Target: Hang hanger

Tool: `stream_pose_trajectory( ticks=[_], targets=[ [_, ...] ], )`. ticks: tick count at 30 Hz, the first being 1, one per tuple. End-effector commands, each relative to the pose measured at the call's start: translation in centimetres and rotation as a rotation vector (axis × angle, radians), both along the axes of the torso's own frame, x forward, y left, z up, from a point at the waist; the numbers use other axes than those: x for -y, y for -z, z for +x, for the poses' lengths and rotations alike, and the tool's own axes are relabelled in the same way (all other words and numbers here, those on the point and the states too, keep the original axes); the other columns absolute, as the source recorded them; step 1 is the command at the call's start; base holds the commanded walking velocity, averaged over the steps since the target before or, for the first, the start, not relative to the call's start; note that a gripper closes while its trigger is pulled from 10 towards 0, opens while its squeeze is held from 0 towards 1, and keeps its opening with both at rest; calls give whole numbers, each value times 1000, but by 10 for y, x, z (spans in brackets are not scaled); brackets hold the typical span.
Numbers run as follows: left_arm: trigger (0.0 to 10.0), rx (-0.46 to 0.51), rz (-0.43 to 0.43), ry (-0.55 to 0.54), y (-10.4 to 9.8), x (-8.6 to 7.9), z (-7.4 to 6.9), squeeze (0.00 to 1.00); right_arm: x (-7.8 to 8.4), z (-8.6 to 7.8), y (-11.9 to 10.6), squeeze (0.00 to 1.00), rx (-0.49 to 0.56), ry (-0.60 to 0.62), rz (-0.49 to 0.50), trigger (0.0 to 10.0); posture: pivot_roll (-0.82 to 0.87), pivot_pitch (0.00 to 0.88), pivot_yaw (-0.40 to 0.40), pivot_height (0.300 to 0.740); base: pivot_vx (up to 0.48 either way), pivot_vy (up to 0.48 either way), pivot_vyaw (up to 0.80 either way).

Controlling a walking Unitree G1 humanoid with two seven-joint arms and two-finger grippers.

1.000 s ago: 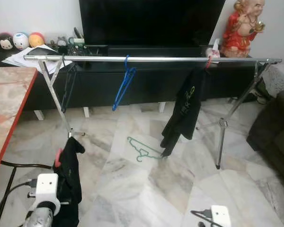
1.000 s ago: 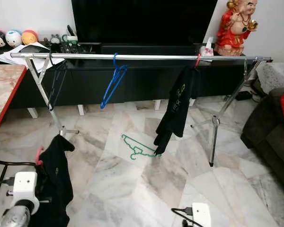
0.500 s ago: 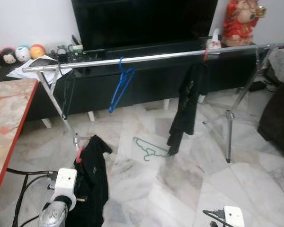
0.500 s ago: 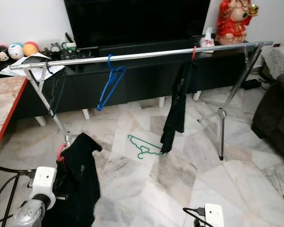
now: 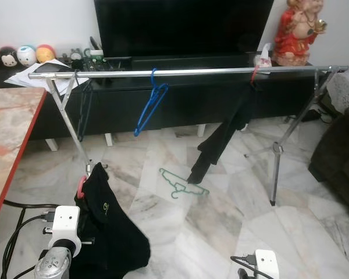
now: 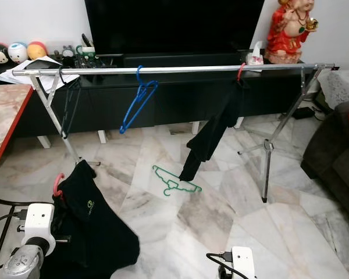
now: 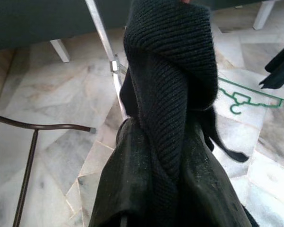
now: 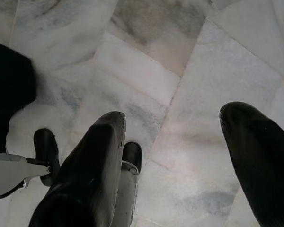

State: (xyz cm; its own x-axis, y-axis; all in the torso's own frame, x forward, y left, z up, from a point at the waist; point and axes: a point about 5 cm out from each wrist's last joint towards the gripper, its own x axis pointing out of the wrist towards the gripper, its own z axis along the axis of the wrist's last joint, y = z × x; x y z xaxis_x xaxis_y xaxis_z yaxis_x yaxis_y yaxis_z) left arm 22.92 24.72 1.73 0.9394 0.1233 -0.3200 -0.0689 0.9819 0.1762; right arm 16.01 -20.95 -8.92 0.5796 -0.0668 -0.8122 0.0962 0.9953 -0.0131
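A silver clothes rail (image 5: 186, 72) spans the room in front of me. On it hang an empty blue hanger (image 5: 150, 104) and a red hanger (image 5: 254, 74) carrying a black garment (image 5: 220, 141) whose lower end is swung out to the left. A green hanger (image 5: 180, 185) lies on the floor below. Low at my left, my left gripper (image 7: 163, 142) is shut on a black garment (image 5: 107, 229) draped over a pink-red hanger (image 5: 80, 186), and the cloth hides the fingertips. My right gripper (image 8: 175, 156) stands open over the bare floor, holding nothing.
A black TV cabinet (image 5: 180, 99) with a TV stands behind the rail, with a red figurine (image 5: 296, 32) on its right end. A red-edged marble table (image 5: 11, 133) is at my left and a dark sofa (image 5: 340, 157) at my right. Cables (image 5: 23, 215) trail across the floor.
The camera has shifted. The garment on the rail has swung its lower end leftward. The garment in my left gripper has spread out and down to the right.
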Motion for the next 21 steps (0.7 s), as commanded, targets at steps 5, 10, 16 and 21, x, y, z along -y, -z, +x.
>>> stream_pose_trajectory(
  ticks=[5,10,16,21],
  targets=[
    [10000,13,-33,50,-1,20,9,0,25,-4,-4,0,0,65,-37,10000,30,0,-15,740,0,0,0],
    [10000,24,-35,81,-2,30,15,0,31,5,-9,0,1,58,-49,10000,59,0,-73,740,0,0,0],
    [10000,33,-35,11,-1,22,15,0,25,16,-11,0,8,36,-39,10000,80,0,-114,740,0,0,0],
    [10000,33,-42,-18,0,20,14,0,22,23,-13,0,3,31,-40,10000,91,0,-106,740,0,0,0]
  ],
)
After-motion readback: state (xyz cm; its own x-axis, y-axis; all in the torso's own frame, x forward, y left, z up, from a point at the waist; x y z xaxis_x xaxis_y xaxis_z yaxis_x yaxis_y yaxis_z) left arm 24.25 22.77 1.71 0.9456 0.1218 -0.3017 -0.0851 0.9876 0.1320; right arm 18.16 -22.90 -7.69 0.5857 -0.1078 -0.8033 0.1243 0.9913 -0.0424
